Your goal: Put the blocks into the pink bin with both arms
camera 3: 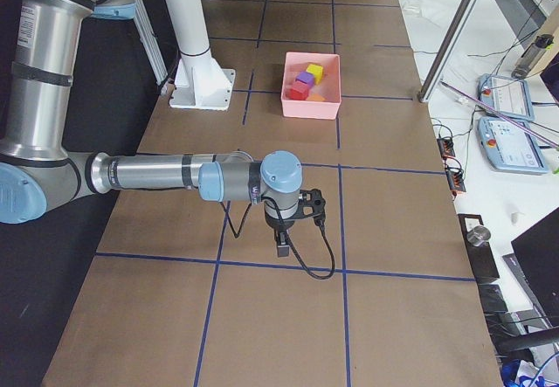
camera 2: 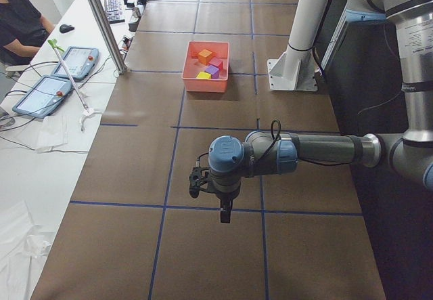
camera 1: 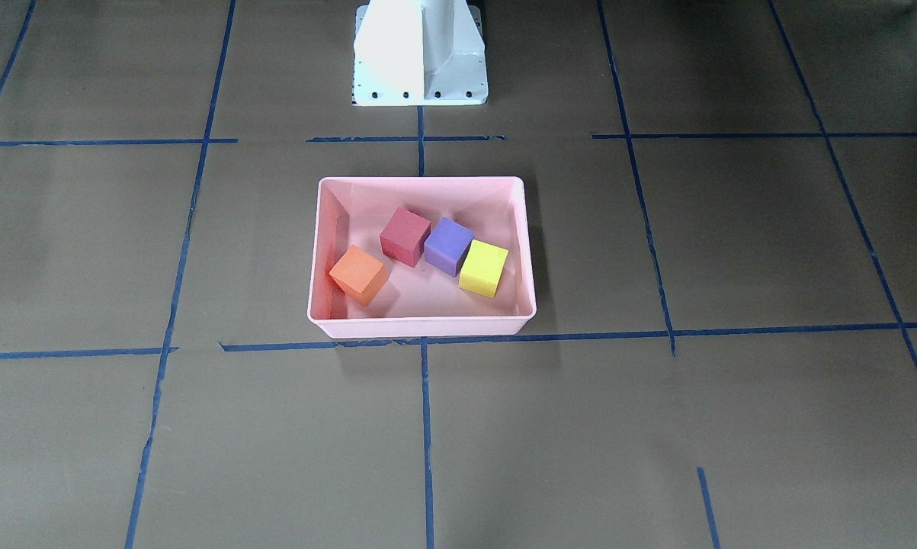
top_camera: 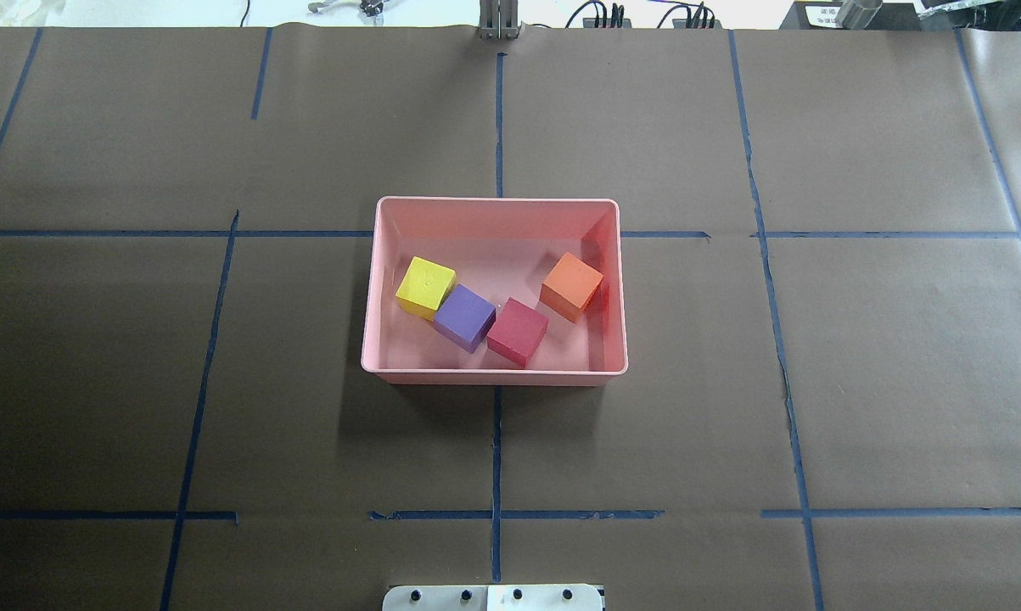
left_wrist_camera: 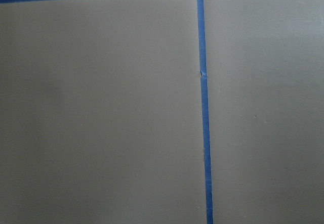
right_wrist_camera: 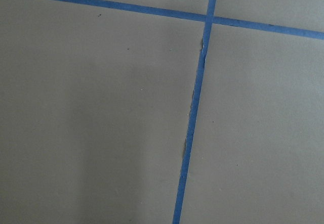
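Observation:
The pink bin stands at the table's middle and also shows in the front view. All four blocks lie inside it: yellow-green, purple, red and orange. The first three touch in a row and the orange one sits apart by the bin's wall. My left gripper hangs over bare table far from the bin, seen only in the left side view. My right gripper does the same at the other end. I cannot tell whether either is open or shut. Both wrist views show only paper and tape.
Brown paper with blue tape lines covers the table. The white pedestal base stands behind the bin. A person, tablets and metal frame posts are at the operators' side.

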You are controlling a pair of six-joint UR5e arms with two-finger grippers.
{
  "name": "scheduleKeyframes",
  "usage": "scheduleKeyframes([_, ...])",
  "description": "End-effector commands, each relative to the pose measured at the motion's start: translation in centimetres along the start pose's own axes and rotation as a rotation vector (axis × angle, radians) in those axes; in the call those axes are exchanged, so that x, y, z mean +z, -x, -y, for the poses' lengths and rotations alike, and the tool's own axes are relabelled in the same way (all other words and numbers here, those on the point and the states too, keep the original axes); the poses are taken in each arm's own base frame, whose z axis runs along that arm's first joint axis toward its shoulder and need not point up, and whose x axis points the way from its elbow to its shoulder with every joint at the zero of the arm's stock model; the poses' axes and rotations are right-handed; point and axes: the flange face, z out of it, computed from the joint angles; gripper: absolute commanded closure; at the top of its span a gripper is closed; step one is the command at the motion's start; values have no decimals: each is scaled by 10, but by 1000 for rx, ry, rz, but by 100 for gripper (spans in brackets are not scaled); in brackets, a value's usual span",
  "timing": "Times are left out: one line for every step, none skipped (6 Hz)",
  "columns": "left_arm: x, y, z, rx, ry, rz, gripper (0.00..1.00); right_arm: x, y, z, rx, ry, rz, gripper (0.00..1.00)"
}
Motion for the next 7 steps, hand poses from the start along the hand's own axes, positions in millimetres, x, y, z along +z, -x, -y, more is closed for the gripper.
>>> scheduleKeyframes([0, -2, 2, 4, 0, -1, 0, -1, 1, 0, -3, -1, 7, 0])
scheduleKeyframes([0, -5, 5, 14, -1, -4, 0, -1, 2, 1, -10, -1, 7, 0])
scheduleKeyframes([-1, -7, 8, 22, -7, -4, 0, 0, 2, 1, -20, 1, 6, 0])
scheduleKeyframes([-4, -10, 12, 31, -15, -3, 0, 3, -1, -2, -43, 11, -3, 0])
scheduleKeyframes([-5, -10, 15, 34, -19, -2, 0, 12, -11, -7, -37, 27, -2, 0])
scheduleKeyframes([-5, -10, 15, 34, -17, -2, 0, 15, -14, -9, -67, 34, 1, 0])
scheduleKeyframes([-5, -10, 16, 35, -19, -2, 0, 16, -14, -10, -63, 38, 4, 0])
